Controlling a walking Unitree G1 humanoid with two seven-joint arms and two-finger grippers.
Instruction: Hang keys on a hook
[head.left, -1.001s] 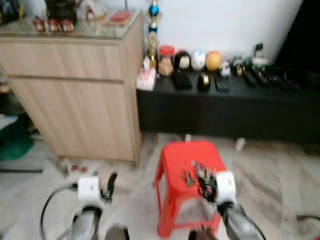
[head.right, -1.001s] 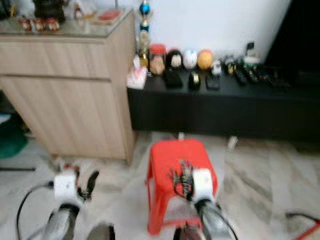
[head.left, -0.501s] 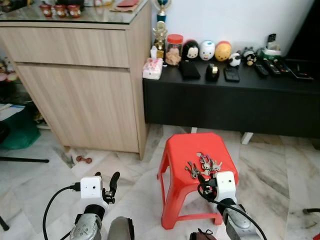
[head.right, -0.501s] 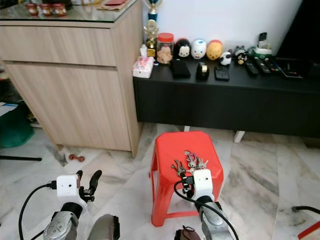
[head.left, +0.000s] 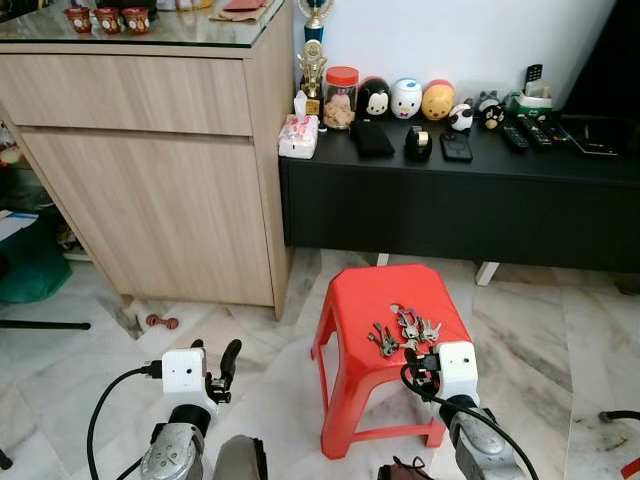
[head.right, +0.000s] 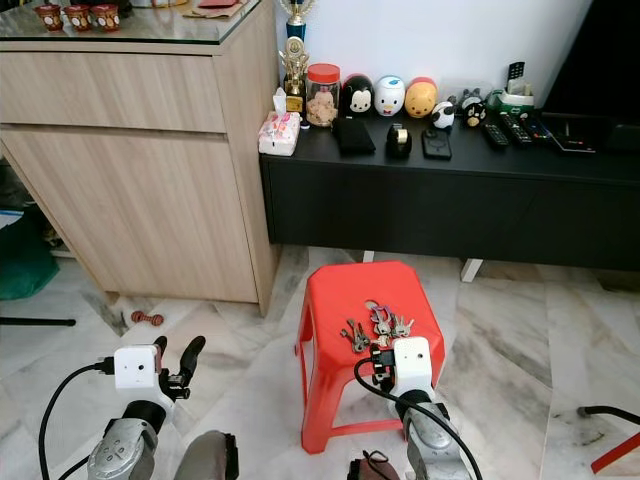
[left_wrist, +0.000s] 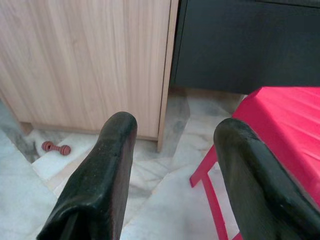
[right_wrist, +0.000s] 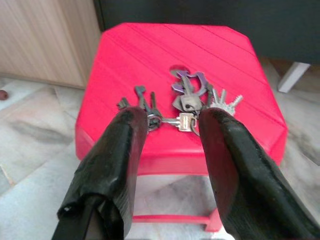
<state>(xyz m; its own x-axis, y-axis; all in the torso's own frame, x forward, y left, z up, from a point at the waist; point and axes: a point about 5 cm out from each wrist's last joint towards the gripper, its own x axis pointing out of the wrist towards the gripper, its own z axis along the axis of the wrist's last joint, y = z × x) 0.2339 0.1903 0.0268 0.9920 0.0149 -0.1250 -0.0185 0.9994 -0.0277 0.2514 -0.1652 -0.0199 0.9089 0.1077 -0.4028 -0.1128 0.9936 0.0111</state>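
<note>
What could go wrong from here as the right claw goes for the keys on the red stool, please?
The keys lie spread in several loose clusters on the red stool, so the open right claw may pinch just one cluster and leave the rest dangling or slipping. They also sit near the stool's front edge, so a nudge could push them off onto the floor. A hard press might tip the light stool.

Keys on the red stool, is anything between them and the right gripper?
Nothing visible. The right gripper is open right at the keys, which lie bare on the red stool.
</note>
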